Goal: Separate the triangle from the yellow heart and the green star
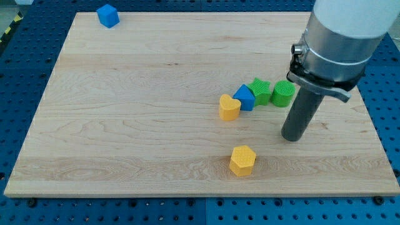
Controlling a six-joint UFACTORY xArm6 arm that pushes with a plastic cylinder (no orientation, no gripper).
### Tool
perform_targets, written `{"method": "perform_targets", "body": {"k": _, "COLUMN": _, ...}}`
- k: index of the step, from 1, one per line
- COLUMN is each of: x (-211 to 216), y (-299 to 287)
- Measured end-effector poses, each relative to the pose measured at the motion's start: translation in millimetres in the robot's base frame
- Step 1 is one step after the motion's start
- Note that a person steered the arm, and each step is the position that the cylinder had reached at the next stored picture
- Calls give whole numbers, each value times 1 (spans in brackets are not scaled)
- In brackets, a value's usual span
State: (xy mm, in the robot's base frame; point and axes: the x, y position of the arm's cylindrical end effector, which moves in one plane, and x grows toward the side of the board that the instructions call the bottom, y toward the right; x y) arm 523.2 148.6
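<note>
Camera view, tip: my tip (pixel 294 139) rests on the board at about 4 o'clock from the cluster, just below the green cylinder (pixel 283 94); a bare rod, so there are no fingers to open or close
Camera view, task thing: the blue triangle (pixel 245 97) sits wedged between the yellow heart (pixel 229 107) at its 8 o'clock and the green star (pixel 260 91) at its 2 o'clock, apparently touching both
Camera view, others: yellow hexagon (pixel 242 160) at 6 o'clock of the cluster, well apart; blue cube (pixel 108 15) far off at 10 o'clock
Risk: the chain is tight, so in my judgement a push along its line would carry heart or star with the triangle; a push coming in from the tip's side may catch the cylinder first
Materials: pale grained wooden board (pixel 137 125), smooth; blocks small, matte, ridged on their tops
</note>
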Motion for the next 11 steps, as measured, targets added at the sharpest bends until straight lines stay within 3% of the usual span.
{"method": "perform_targets", "body": {"k": 4, "x": -76, "y": -90}}
{"method": "perform_targets", "body": {"k": 6, "x": -50, "y": -99}}
{"method": "perform_targets", "body": {"k": 11, "x": -77, "y": -209}}
